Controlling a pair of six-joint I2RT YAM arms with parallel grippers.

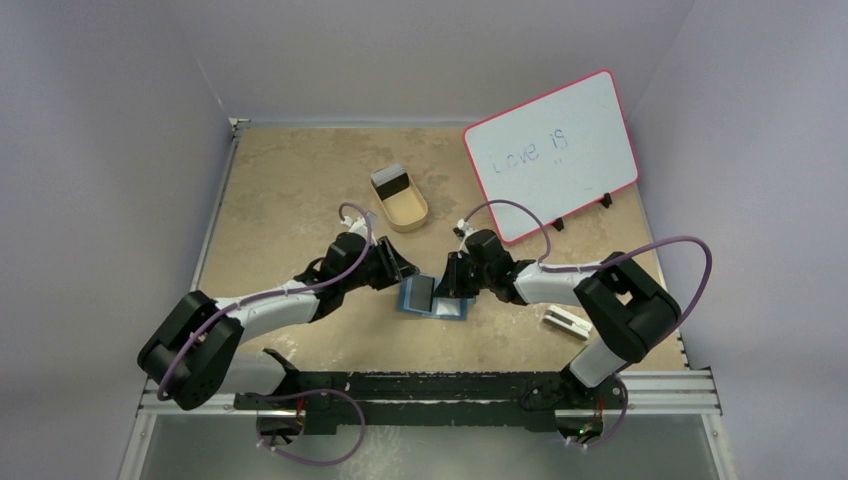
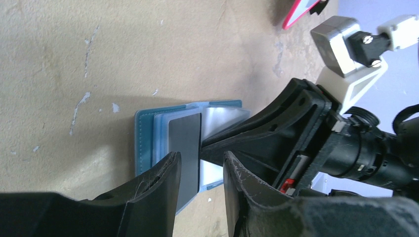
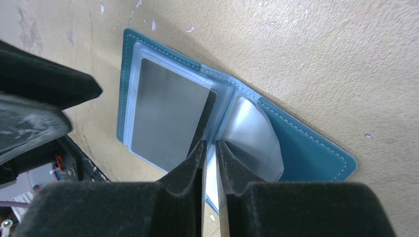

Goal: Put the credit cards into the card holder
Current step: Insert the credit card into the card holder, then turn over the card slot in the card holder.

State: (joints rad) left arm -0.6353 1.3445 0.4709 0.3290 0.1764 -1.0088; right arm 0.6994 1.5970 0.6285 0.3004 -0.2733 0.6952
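The teal-blue card holder (image 1: 447,307) lies open on the table between my two grippers. It also shows in the left wrist view (image 2: 144,133) and the right wrist view (image 3: 316,148). A grey credit card (image 3: 165,116) sits in its left clear sleeve, and shows in the left wrist view too (image 2: 185,140). My right gripper (image 3: 208,144) is shut on a clear inner sleeve (image 3: 254,136) and holds it up. My left gripper (image 2: 200,157) is open, with its fingers in the air above the holder. In the top view the left gripper (image 1: 403,272) and right gripper (image 1: 451,283) face each other over the holder.
A tan oval tray (image 1: 405,212) stands at the back with more cards (image 1: 390,181) upright in it. A whiteboard (image 1: 552,155) leans at the back right. A white block (image 1: 563,321) lies at the front right by the right arm.
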